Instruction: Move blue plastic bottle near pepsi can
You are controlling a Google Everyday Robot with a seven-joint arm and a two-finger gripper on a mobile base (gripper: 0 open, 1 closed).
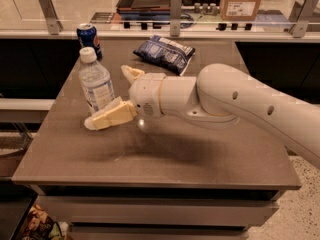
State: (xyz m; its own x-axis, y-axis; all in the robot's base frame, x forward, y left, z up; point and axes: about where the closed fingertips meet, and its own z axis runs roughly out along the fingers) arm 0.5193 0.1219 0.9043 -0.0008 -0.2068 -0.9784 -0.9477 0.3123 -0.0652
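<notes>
Camera view: the pincer (107,97) hangs low over the table (165,154), its two fingers spread wide and clamped on nothing. The blue plastic bottle (95,81) stands upright between them. The near finger (112,116) crosses in front of its base, and the far finger (131,74) sits apart from it. The pepsi can (89,38) stands beyond the pincer, past the bottle. A snack bag (165,54) lies farther back, behind the far finger.

My arm (240,104) reaches in from the right edge of the counter (165,159), forearm low and roughly level over the top. My tool (107,97) sits near the left edge, fingers spread apart, pointing left.
</notes>
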